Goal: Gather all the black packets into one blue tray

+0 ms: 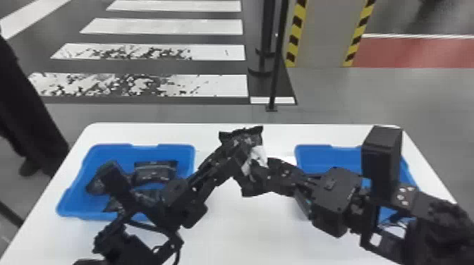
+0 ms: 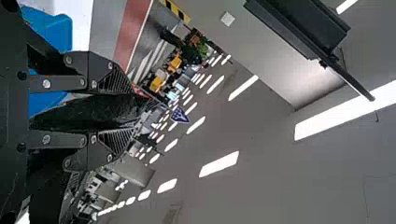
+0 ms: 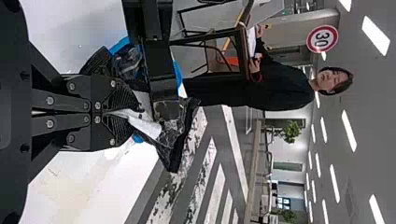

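As right gripper (image 1: 252, 172) pinches it, black packet (image 1: 249, 134), jutting past fingertips

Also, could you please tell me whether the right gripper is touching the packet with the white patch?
Touching: in the right wrist view, the right gripper pinches the packet by its white patch, between its fingertips.

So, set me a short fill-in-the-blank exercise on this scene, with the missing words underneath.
The left gripper and the right gripper hold one packet that is mostly ____. The left tray and the right tray are both ____. Both stand on a table whose top is ____. The left tray is partly hidden by the robot's ____ arm.

Missing words: black; blue; white; left
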`<state>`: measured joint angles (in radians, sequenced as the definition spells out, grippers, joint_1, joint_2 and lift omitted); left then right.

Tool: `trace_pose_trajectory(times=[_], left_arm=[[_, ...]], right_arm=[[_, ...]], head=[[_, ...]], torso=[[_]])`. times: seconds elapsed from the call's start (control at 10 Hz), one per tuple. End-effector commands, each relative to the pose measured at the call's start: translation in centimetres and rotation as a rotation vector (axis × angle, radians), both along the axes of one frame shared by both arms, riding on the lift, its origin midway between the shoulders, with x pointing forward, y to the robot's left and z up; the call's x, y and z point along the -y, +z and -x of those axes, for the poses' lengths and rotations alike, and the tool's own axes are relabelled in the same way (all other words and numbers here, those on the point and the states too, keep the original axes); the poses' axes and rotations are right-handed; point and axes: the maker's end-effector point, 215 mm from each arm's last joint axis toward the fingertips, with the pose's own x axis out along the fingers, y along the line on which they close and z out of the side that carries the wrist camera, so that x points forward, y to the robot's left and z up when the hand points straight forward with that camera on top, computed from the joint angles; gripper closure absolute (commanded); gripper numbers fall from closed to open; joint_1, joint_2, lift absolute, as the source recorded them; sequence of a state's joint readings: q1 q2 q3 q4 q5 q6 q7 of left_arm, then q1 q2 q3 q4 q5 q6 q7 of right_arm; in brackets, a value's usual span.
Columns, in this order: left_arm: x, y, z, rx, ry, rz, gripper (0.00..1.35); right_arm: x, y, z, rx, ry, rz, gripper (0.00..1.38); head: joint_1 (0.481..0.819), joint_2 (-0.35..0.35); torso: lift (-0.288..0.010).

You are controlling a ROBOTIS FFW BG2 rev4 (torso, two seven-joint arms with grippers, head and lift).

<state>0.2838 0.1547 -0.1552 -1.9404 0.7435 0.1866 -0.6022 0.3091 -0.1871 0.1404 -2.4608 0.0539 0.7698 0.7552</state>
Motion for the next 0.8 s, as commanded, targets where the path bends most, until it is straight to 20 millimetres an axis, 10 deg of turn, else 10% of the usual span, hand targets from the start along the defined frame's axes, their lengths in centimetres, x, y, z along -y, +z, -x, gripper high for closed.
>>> trace_pose_trajectory(times=[0.0,0.3,0.5,0.6,0.7], left_arm=[[-0.2,0.7,-0.1,0.031,0.018,0.002,1.21],[-0.7,1.7,-0.4,0.07,0.041,0.007,1.21],[-1.4,1.7,-0.5,0.08,0.059,-0.001,1.21],[-1.9,1.3,-0.4,0.075,0.07,-0.012,1.21],[-2.7,1.1,-0.5,0.08,0.087,-0.017,1.21]], right_arm=[[0.0,-0.4,0.1,-0.011,0.002,0.001,1.28],[0.1,-1.5,0.2,-0.048,-0.002,0.005,1.26],[0.9,-3.4,0.0,-0.105,-0.018,-0.005,0.33],[2.0,-4.0,-0.5,-0.115,-0.044,-0.004,0.07],[3.7,-4.8,-1.3,-0.128,-0.082,0.003,0.11]], head=[[0.695,-0.002],[0.695,0.003],[0.695,0.007],[0.695,0.008],[0.695,0.004]], torso=[[-0.11],[-0.11],[-0.11],[-0.11],[-0.11]])
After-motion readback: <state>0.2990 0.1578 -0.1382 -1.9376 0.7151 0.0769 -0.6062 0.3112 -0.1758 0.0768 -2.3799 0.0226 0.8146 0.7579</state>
